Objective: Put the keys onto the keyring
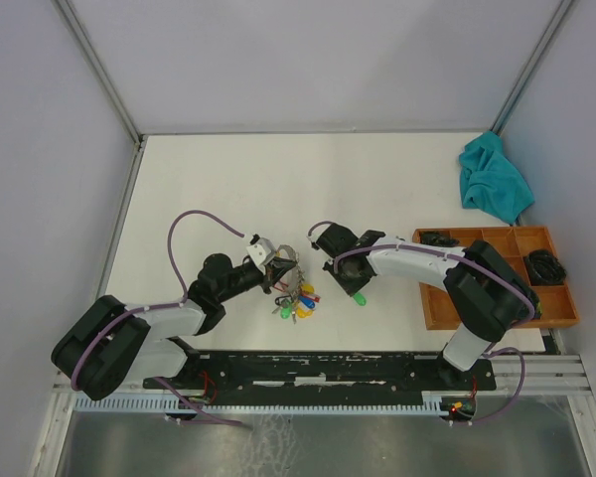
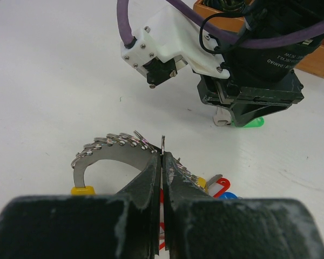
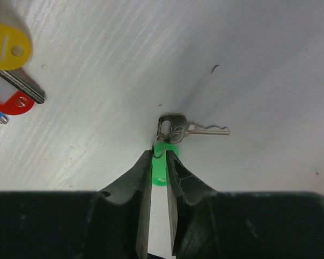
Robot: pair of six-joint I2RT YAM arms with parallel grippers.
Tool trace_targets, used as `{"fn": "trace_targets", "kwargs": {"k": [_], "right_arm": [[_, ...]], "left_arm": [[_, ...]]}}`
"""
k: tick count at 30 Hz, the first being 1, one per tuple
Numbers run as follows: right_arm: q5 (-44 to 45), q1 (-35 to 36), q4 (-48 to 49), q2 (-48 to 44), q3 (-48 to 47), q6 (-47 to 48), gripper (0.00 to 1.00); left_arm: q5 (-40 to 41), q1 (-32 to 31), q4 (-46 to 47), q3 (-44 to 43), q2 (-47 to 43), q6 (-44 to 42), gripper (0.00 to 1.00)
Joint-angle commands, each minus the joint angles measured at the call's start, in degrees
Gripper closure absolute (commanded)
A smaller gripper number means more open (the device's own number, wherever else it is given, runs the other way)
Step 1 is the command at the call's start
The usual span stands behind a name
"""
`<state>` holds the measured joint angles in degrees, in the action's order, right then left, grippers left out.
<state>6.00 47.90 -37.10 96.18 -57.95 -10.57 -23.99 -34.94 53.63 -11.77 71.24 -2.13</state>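
Note:
My left gripper (image 2: 163, 156) is shut on the thin edge of the keyring (image 2: 114, 153), a silvery curved band strung with small rings, holding it above the table. Its coloured tags (image 1: 300, 301) hang and lie below the ring. One key (image 3: 173, 129) lies flat on the table: a silver key joined by a small wire loop to a bright green tag (image 3: 160, 168). My right gripper (image 3: 160, 154) points down with its fingers still slightly apart over that green tag, not yet closed. In the top view it stands just right of the keyring (image 1: 283, 266). A dark key does not show.
A wooden compartment tray (image 1: 477, 303) with dark items sits at the right, close to the right arm. A teal cloth (image 1: 494, 179) lies at the back right. Yellow (image 3: 8, 47) and red (image 3: 11, 102) tags lie a short way left of the right gripper.

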Motion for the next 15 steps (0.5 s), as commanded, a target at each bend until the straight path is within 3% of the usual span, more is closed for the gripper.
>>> {"fn": "trace_targets", "kwargs": {"k": [1, 15], "right_arm": [[3.36, 0.18, -0.29, -0.55, -1.74, -0.86, 0.78], [3.33, 0.15, 0.82, 0.44, -1.58, -1.03, 0.84]], "left_arm": [[0.01, 0.22, 2.27, -0.53, -0.58, -1.47, 0.97], [-0.18, 0.22, 2.09, -0.62, -0.69, -1.38, 0.97]]}}
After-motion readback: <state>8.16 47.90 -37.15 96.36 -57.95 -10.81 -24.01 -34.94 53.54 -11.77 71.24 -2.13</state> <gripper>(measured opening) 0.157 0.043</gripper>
